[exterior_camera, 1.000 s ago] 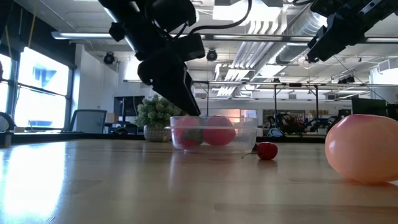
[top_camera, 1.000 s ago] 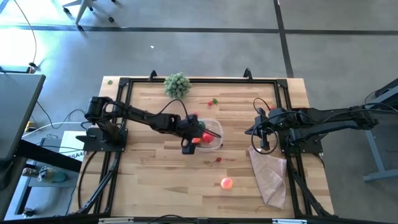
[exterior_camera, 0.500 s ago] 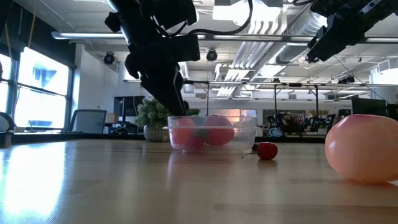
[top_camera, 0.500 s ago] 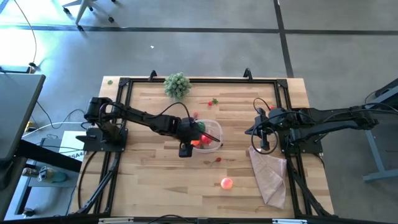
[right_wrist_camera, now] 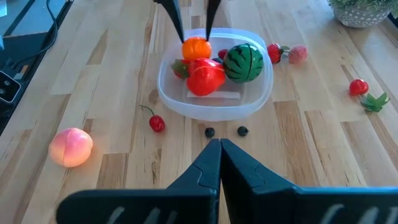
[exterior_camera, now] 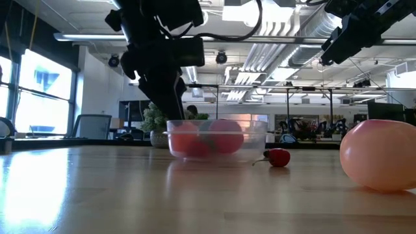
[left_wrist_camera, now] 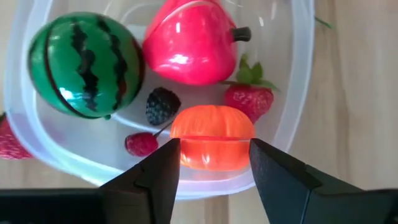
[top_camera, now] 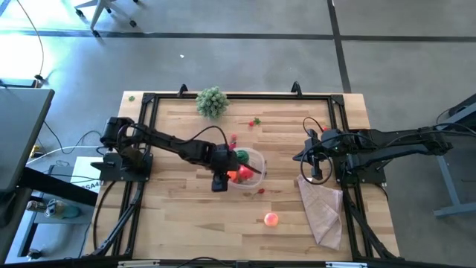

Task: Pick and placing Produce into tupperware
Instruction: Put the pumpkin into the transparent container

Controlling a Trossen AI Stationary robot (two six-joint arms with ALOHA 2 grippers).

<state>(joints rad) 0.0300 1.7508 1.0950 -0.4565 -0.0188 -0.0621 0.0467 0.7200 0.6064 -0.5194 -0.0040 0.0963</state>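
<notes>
The clear round tupperware (top_camera: 248, 166) sits mid-table, its rim (left_wrist_camera: 298, 93) showing in the left wrist view. It holds a green watermelon (left_wrist_camera: 84, 65), a red fruit (left_wrist_camera: 189, 40), a strawberry (left_wrist_camera: 249, 99), berries and an orange piece (left_wrist_camera: 212, 144). My left gripper (left_wrist_camera: 214, 168) reaches down into it, its fingers closing on either side of the orange piece. My right gripper (right_wrist_camera: 219, 149) hangs shut above the table's right side. A pink peach (top_camera: 271, 219) and a cherry (top_camera: 260, 191) lie on the wood nearer the front edge. My left gripper has the orange piece between its two fingers, one on each of its opposite sides (left_wrist_camera: 177, 146). The fingers come steeply from above, slanting from the table's left (right_wrist_camera: 177, 25). The piece stays inside the tupperware near its wall; whether it is lifted off the floor I cannot tell.
A bushy plant clump (top_camera: 212, 101) stands at the far edge. A tan cloth (top_camera: 321, 208) lies at the right front. A red piece with a green leaf (right_wrist_camera: 359, 87), two dark berries (right_wrist_camera: 209, 131) and two red-pink pieces (right_wrist_camera: 273, 53) lie around the tupperware.
My left gripper has shifted a little toward the table's left and near edges and tipped to point more steeply down. The tupperware has slid slightly the same way along the table with its contents.
</notes>
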